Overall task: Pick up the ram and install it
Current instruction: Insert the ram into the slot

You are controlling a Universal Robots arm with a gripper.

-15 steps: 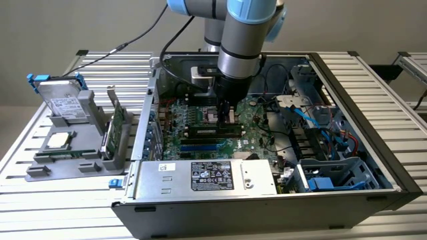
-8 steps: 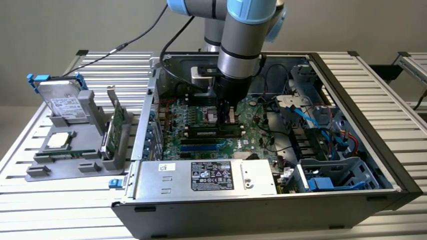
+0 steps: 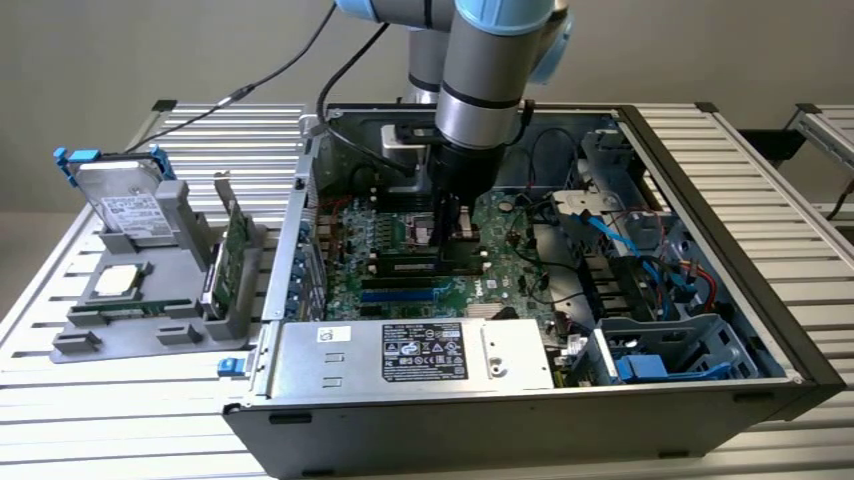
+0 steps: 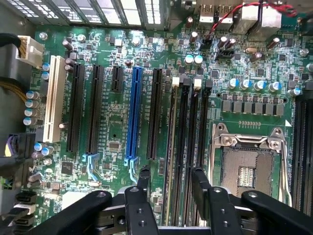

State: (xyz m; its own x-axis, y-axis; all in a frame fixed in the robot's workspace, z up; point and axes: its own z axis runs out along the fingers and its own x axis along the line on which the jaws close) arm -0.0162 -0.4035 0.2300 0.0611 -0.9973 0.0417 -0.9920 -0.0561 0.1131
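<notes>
Hard drive (image 3: 130, 205): upright on grey holder (image 3: 134, 345), nine o'clock of the case (image 3: 761, 280), exterior view.
Expansion card (image 3: 235, 250): on edge, between hard drive and case.
Gripper (image 3: 447, 235): inside case above motherboard (image 3: 514, 250), twelve o'clock of the power supply (image 3: 414, 355); jaws released, holding nothing.
Ram (image 4: 171, 127): in a memory slot, between the spread fingertips (image 4: 144, 174), untouched.

Silver-grey arm (image 3: 478, 95), light-blue joint caps (image 3: 514, 12), black cables (image 3: 350, 70) alongside, black gripper (image 4: 171, 176), round screws (image 4: 135, 199) on its links
</notes>
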